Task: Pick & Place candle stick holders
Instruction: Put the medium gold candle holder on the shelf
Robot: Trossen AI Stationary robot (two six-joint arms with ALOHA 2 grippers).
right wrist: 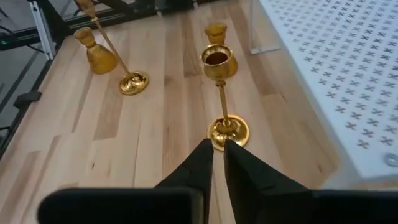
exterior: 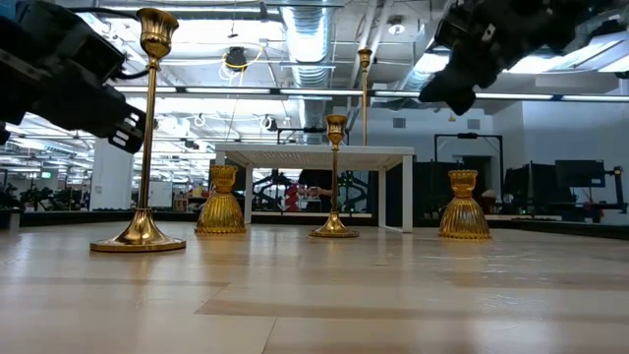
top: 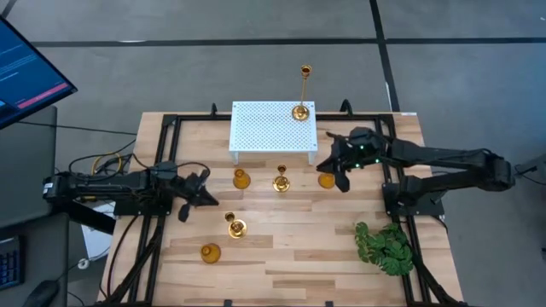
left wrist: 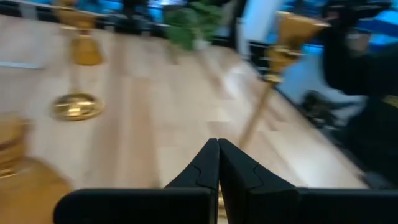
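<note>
A tall slim candle stick holder [top: 301, 109] stands on the white perforated stand [top: 273, 128]. Two shorter slim ones [top: 281, 182] [top: 235, 227] and three squat ones [top: 241, 178] [top: 326, 179] [top: 210, 252] stand on their bases on the wooden table. My right gripper [top: 341, 176] [right wrist: 216, 152] is shut and empty. It hangs in the air just above the right squat holder [exterior: 464, 206], near the stand's front right leg. My left gripper [top: 194, 201] [left wrist: 217, 155] is shut and empty, raised left of the near slim holder [exterior: 147, 128].
A green leafy plant [top: 386, 247] lies at the table's near right. A black frame rail [top: 162, 170] runs around the table. A monitor [top: 26, 68] stands off the far left corner. Bare wood shows at the near middle [top: 299, 256].
</note>
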